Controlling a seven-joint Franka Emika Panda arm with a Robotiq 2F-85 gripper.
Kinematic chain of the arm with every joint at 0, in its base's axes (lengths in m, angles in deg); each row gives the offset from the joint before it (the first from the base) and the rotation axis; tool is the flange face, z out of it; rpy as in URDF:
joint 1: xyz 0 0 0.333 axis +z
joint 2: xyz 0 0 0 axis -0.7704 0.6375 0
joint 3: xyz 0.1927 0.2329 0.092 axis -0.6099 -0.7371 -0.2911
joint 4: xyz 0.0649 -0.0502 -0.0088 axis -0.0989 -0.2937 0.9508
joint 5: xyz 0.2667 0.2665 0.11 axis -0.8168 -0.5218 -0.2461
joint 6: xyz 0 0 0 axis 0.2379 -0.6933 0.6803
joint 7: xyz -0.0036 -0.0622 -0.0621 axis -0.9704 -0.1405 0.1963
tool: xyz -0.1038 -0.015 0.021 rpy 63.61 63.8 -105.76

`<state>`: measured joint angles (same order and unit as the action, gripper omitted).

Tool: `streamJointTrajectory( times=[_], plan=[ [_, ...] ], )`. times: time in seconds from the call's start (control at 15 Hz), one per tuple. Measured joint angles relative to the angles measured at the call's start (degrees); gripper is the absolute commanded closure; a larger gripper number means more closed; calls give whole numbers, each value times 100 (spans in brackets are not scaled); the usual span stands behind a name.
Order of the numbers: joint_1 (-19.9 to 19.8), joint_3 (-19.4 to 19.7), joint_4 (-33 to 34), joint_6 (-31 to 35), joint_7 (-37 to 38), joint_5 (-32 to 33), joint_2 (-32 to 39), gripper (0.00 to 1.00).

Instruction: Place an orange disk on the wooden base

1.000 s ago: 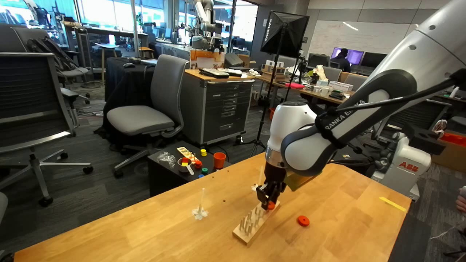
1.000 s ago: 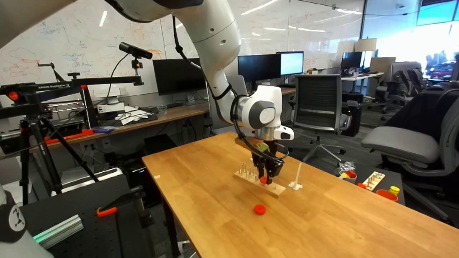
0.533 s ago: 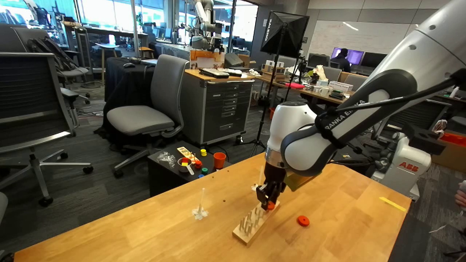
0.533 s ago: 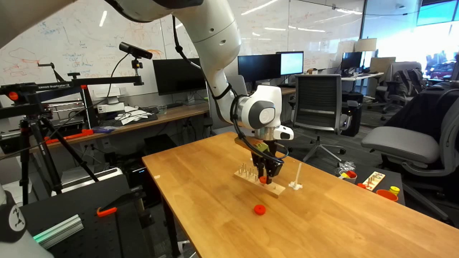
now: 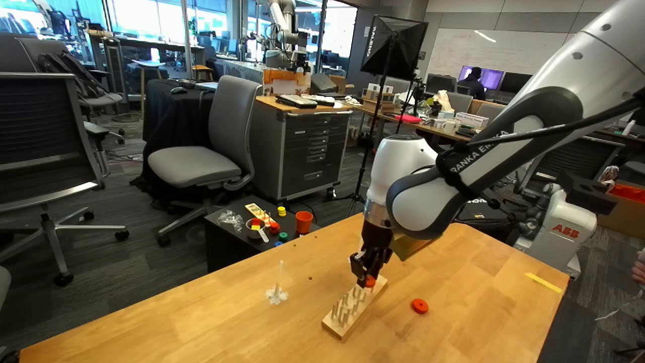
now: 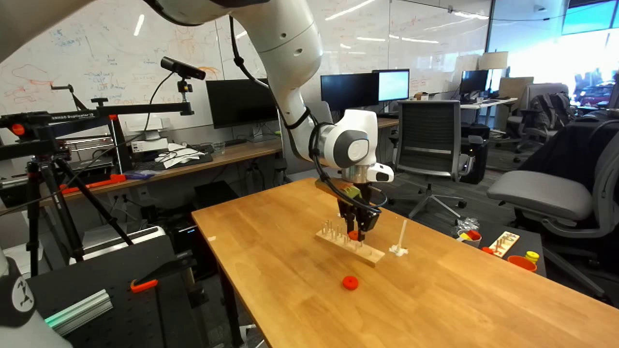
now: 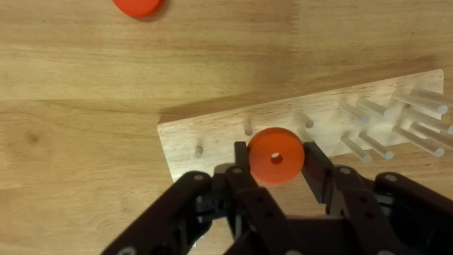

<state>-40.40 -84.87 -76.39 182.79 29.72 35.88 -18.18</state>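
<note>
My gripper (image 7: 276, 156) is shut on an orange disk (image 7: 277, 143); the fingers touch opposite sides of its rim. The disk's centre hole shows light wood through it. The pale wooden base (image 7: 219, 131) lies below, with one short peg near one end and clusters of longer pegs towards its other end. In both exterior views the gripper (image 5: 366, 282) (image 6: 354, 237) holds the disk (image 5: 371, 281) (image 6: 353, 235) a little above the base (image 5: 372, 297) (image 6: 367, 256). A second orange disk (image 5: 416, 307) lies flat on the table beside the base; it also shows in the wrist view (image 7: 139, 6).
A thin upright stick (image 5: 278, 277) is fixed to the wooden table with white material; another (image 6: 401, 239) stands near the gripper. A low black side table holds an orange cup (image 5: 304, 222), another pegged board and coloured discs.
In the last half second my gripper has risen slightly with the disk and shifted a little to the left in both exterior views. The base and the second disk have not moved.
</note>
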Motion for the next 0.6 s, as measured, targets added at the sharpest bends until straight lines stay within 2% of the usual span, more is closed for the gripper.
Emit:
streamJointTrajectory(
  times=[0.6],
  plan=[
    [-56, -2, -72, -1, 0, 0, -12, 82]
  ],
)
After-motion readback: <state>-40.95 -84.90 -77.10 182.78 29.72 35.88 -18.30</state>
